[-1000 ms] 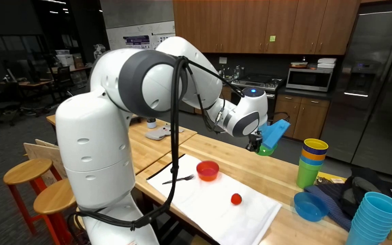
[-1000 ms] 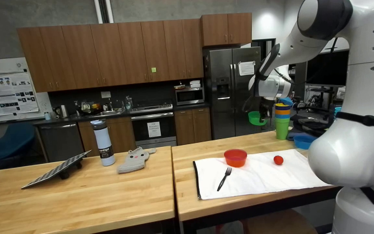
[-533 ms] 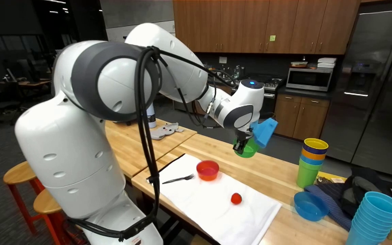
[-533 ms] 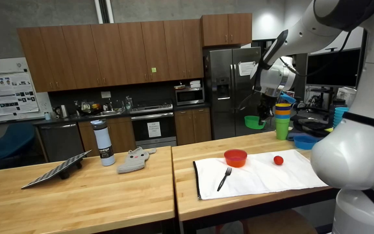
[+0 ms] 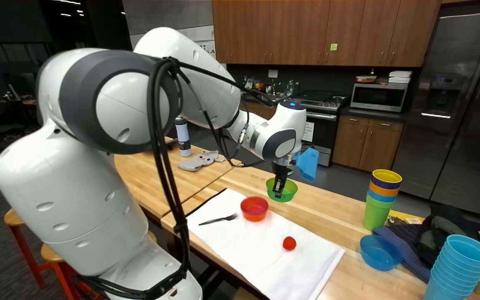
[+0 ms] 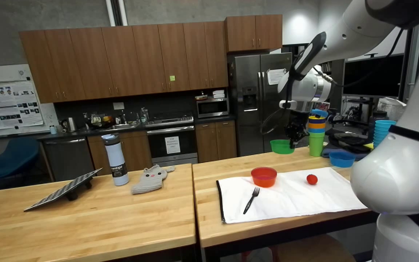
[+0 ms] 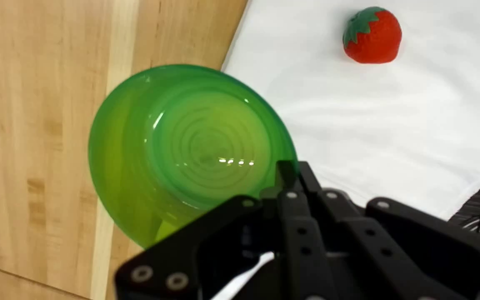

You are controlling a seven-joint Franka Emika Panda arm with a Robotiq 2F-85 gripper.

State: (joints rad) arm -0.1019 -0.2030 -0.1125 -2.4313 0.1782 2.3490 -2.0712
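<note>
Wrist view showed the black two-fingered gripper (image 7: 297, 166) closed on the rim of a translucent green round bowl (image 7: 206, 141), held above a wooden tabletop (image 7: 48, 104), where a white cloth (image 7: 348, 125) bore a red strawberry with green leaves (image 7: 375, 39). In both exterior views, a black fork (image 6: 251, 200) lay on the cloth and a translucent red bowl (image 6: 264, 177) at the cloth's edge, with a steel refrigerator (image 6: 246, 123) far behind.
</note>
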